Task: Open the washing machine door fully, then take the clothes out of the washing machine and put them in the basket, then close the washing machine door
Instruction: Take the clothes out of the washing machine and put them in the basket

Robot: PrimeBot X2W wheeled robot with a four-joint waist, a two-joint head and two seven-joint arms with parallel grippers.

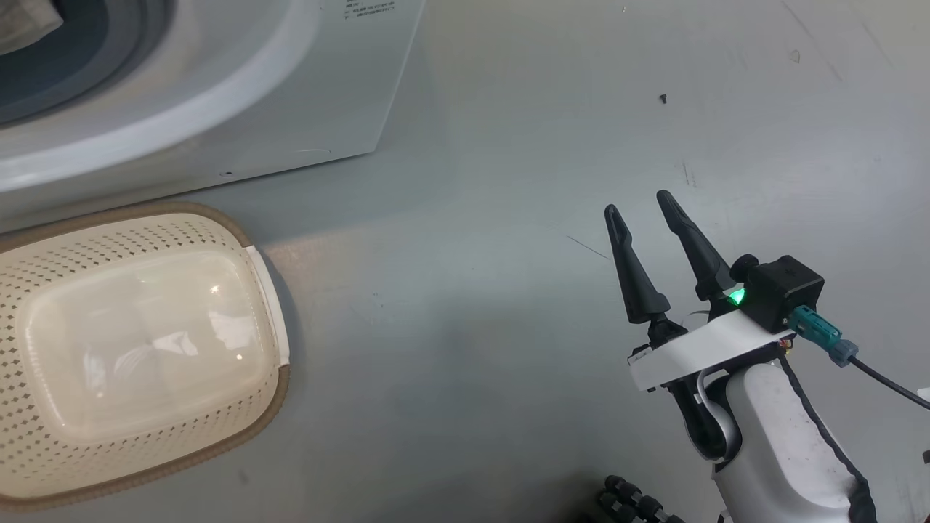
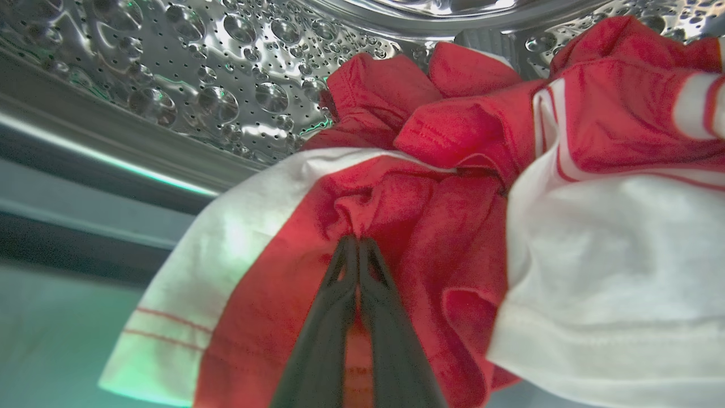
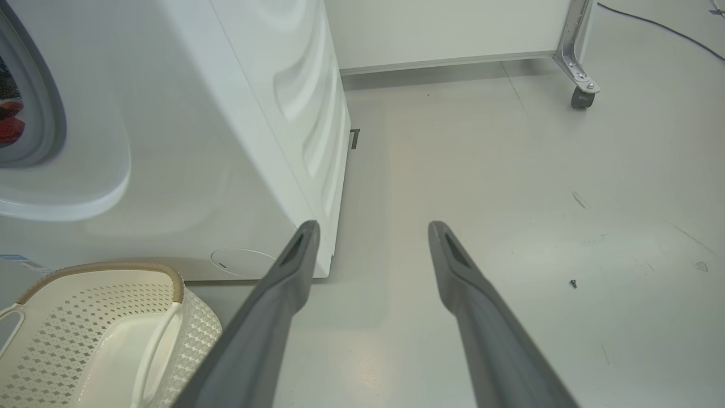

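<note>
In the left wrist view my left gripper (image 2: pixel 358 242) is inside the steel drum, its two dark fingers pressed together on a fold of the red and white clothes (image 2: pixel 453 187). The clothes lie heaped in the drum. The washing machine (image 1: pixel 240 94) stands at the upper left of the head view, its grey-rimmed mouth (image 3: pixel 34 102) showing red fabric in the right wrist view. The cream basket (image 1: pixel 138 349) sits on the floor in front of the machine and holds nothing. My right gripper (image 1: pixel 643 207) hovers over bare floor at the right, fingers spread. The washing machine door is out of view.
Grey floor (image 1: pixel 472 290) stretches between the basket and my right arm. A small dark screw (image 1: pixel 662 98) lies on the floor farther off. A white cabinet on a castor wheel (image 3: pixel 580 96) stands behind the machine. The basket (image 3: pixel 85 334) sits left of my right fingers.
</note>
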